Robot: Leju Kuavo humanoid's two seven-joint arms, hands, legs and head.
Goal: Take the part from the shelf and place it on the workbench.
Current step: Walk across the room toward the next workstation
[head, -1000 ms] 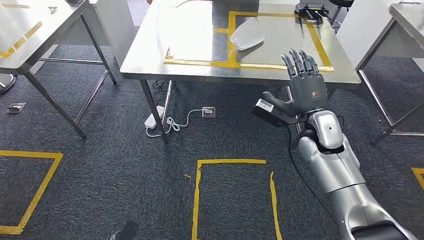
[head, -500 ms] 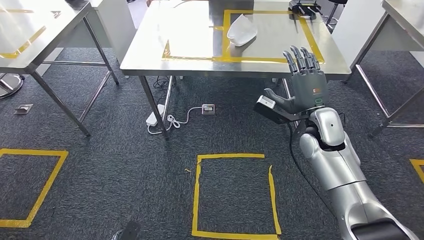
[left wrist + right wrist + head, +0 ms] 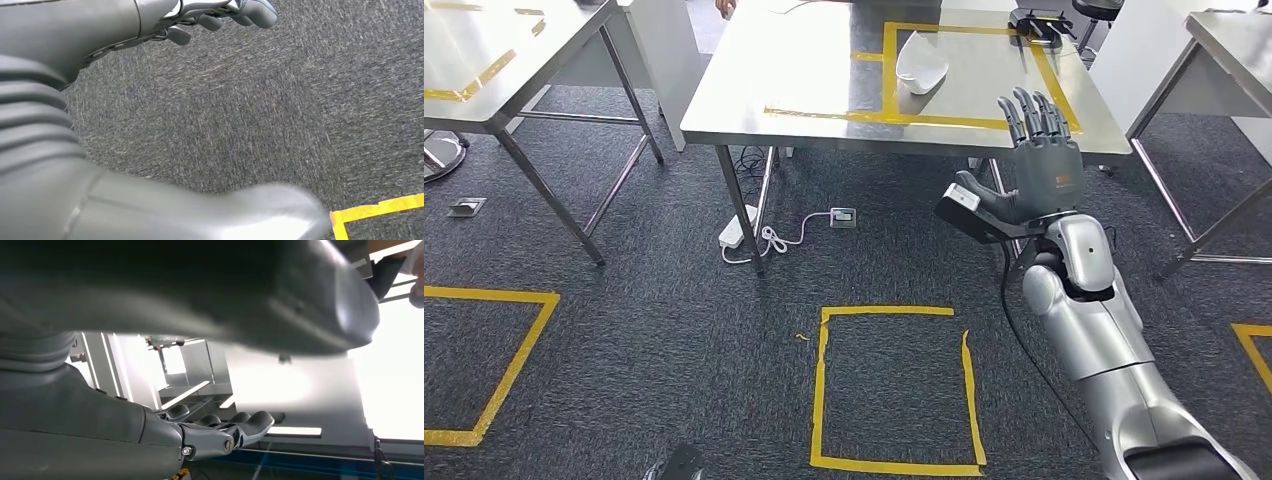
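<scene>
Steel counter (image 3: 824, 120) upper centre with white part (image 3: 921, 62), my empty spread right hand (image 3: 1036, 150) below its near edge, carpet beneath.

The part (image 3: 921, 63) is set on the bench (image 3: 824, 125), far of the raised right hand (image 3: 1032, 160); a second bench (image 3: 484, 100) stands left.

Three steel tables: the workbench (image 3: 824, 120) beyond the right hand (image 3: 1034, 170), one (image 3: 484, 110) far off its thumb side, one (image 3: 1214, 60) opposite. One white part (image 3: 921, 62). Three floor tape squares.
</scene>
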